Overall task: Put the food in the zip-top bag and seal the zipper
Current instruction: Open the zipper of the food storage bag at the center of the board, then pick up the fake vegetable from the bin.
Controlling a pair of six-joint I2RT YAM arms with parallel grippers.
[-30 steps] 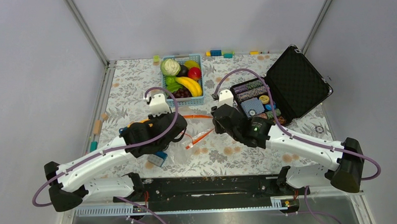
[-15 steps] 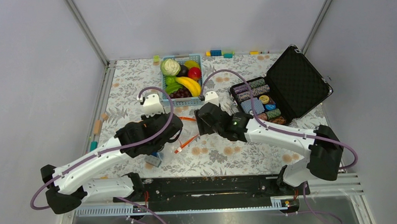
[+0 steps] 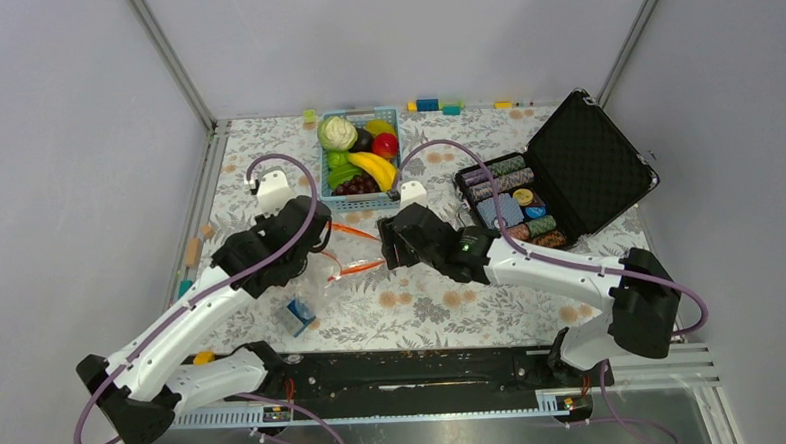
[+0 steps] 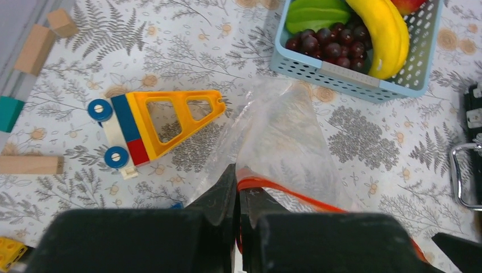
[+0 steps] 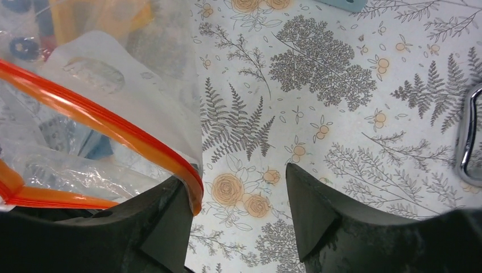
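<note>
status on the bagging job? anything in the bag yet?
Done: nothing bagged; the food all sits in the blue basket. In hand: the left gripper is shut on the zipper at the mouth of the zip-top bag, and the right gripper is open, one finger beside that strip. Left: spread the mouth, load every piece, seal.

We find free tabletop (image 3: 453,304) at the near edge; zip-top bag (image 4: 278,125), blue basket (image 3: 363,200) and black case (image 3: 587,163) block farther reaches.
</note>
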